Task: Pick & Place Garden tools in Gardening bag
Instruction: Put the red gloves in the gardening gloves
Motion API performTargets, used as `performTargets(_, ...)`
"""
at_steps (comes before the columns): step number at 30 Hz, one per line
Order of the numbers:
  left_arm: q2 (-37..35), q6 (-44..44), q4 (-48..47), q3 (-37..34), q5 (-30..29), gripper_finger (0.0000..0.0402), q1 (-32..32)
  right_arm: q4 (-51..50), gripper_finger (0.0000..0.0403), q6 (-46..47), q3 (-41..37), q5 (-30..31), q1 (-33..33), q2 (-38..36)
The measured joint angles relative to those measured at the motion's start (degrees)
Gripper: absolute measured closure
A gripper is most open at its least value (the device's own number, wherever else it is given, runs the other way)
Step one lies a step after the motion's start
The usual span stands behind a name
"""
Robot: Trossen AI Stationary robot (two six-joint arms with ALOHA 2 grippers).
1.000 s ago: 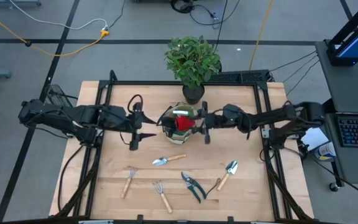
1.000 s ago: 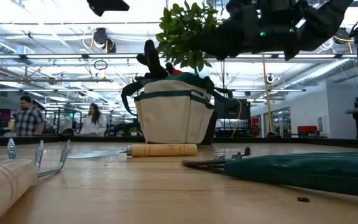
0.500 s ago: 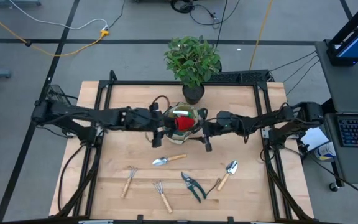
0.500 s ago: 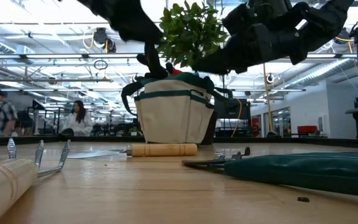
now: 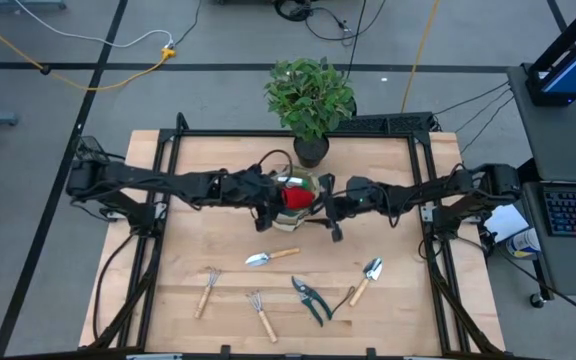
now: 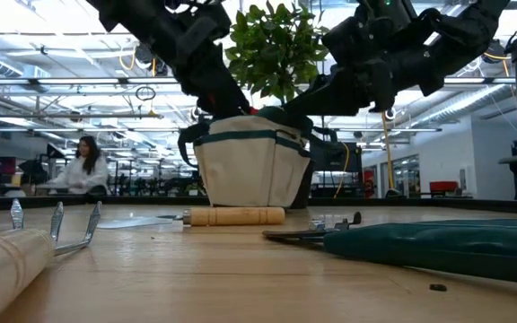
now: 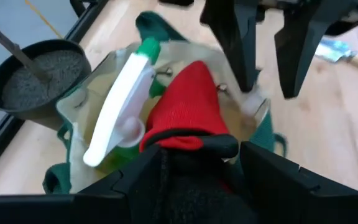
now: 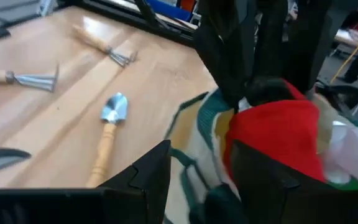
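The beige gardening bag [image 5: 306,183] with green trim stands upright at the table's middle. In it are a red-and-black glove [image 7: 188,106] and a green spray bottle with a white head [image 7: 120,112]. My left gripper [image 7: 194,180] is open at the bag's left side, with the glove's black cuff between its fingers. My right gripper [image 7: 266,68] is open at the bag's right rim [image 7: 257,106], one finger over the inside and one outside. Several wooden-handled tools and the dark pruners [image 5: 311,300] lie flat on the near half of the table. My left gripper comes slanting down from the table's left, its fingers [image 7: 135,180] on either side of the glove's black cuff [image 7: 191,152]. Whether they touch it, I cannot tell. My right gripper reaches in from the table's right, astride the bag's rim [image 8: 197,140]. Whether it touches the cloth, I cannot tell.
A potted leafy plant [image 5: 310,100] stands just behind the bag at the far edge. Near the front lie a trowel [image 5: 271,257], a fork [image 5: 207,289], a rake [image 5: 261,315] and a second trowel [image 5: 366,280]. Bare wood lies left and right of the bag.
My left gripper has travelled toward the table's right and down, from well left of the bag to the glove at the bag's left rim, staying open. My right gripper has sunk slightly and tipped at the bag's right rim. The bag and the tools have kept their places.
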Motion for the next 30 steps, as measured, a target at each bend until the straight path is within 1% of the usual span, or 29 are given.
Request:
performTargets(2, 0.6, 0.4, 0.1, 0.0, 0.0, 0.0176, 0.5, -0.6, 0.0248, -1.9, 0.0, 0.0, -0.5, 0.0)
performTargets(5, 0.7, -1.8, 0.2, 0.0, 1.1, 0.0177, 1.1, -2.8, 0.0250, -6.1, 0.0, 0.0, -1.3, 0.0)
performTargets(7, 0.7, -3.0, 0.3, 0.0, 2.0, 0.0178, 1.1, -3.9, 0.0259, -7.0, 0.0, 0.0, -1.8, 0.0)
performTargets(9, 0.7, -3.9, 0.2, 0.0, 3.0, 0.0188, 1.0, -3.9, 0.0275, -7.0, 0.0, 0.0, -2.4, 0.0)
performTargets(13, 0.7, -4.4, 0.3, 0.0, 4.5, 0.0238, 0.9, -3.0, 0.0327, -7.4, 0.0, 0.0, -2.5, 0.0)
performTargets(16, 0.7, -4.4, 0.7, 0.0, 4.6, 0.0291, 1.2, -0.6, 0.0378, -7.6, 0.0, -0.2, -2.5, 0.0)
performTargets(18, 0.7, -4.5, 1.4, 0.0, 5.0, 0.0329, 1.6, 0.3, 0.0395, -7.8, 0.0, -0.3, -2.5, 0.0)
performTargets(21, 0.7, -4.4, 1.2, 1.1, 8.3, 0.0383, 2.4, 1.1, 0.0390, -8.0, 0.0, -0.4, -2.4, 0.0)
performTargets(22, 0.7, -4.4, 1.1, 1.5, 9.8, 0.0390, 2.7, 1.1, 0.0390, -8.0, 0.0, -0.6, -2.4, 0.0)
performTargets(24, 0.7, -4.2, 1.2, 2.1, 11.8, 0.0389, 3.1, 1.1, 0.0394, -8.2, 0.0, -1.6, -2.4, 0.0)
performTargets(27, 0.7, -3.8, -0.1, 2.8, 12.1, 0.0385, 3.9, 1.4, 0.0398, -8.4, 0.0, -3.5, -2.4, 0.0)
performTargets(30, 0.6, -3.8, -1.5, 3.3, 12.1, 0.0393, 4.7, 1.2, 0.0397, -8.4, 0.0, -3.6, -2.3, 0.0)
